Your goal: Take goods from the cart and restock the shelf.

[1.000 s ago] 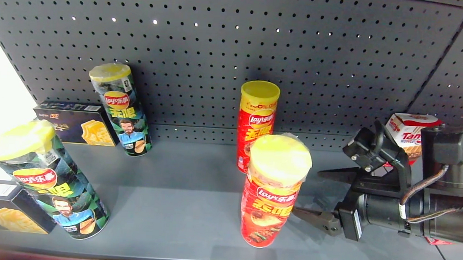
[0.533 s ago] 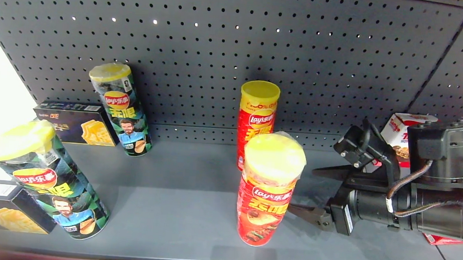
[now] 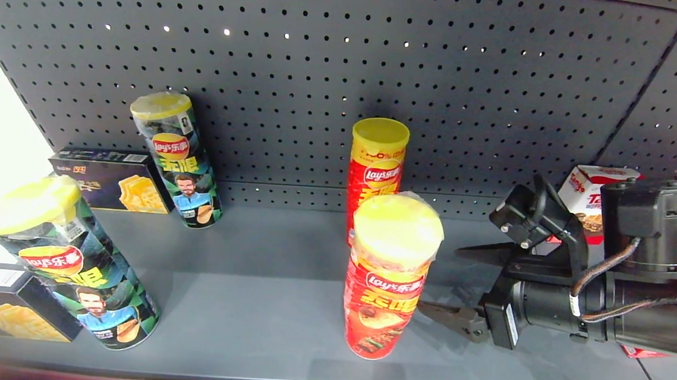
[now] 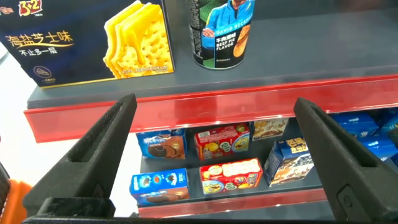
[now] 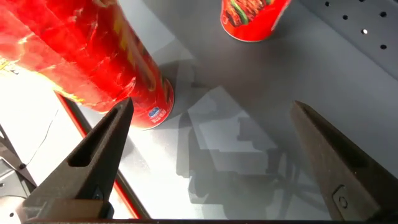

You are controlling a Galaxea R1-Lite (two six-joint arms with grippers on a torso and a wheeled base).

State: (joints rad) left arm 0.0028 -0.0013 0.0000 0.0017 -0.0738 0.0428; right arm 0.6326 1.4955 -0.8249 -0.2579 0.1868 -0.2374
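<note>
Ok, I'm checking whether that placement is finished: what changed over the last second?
The open right gripper moved a little left, toward the front red can. That can shifted slightly left, its top most, so it stands straighter. Nothing was gripped or let go. The back red can, green cans and boxes stayed put.

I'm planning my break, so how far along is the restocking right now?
Looks done: the front red chip can stands upright on the shelf, ahead of the rear red chip can. In hand: nothing; the right gripper is open beside that front can, and the left gripper is open, empty, facing the shelf's red edge. Left: likely more trips; bare shelf lies between the red cans and the front green chip can.
</note>
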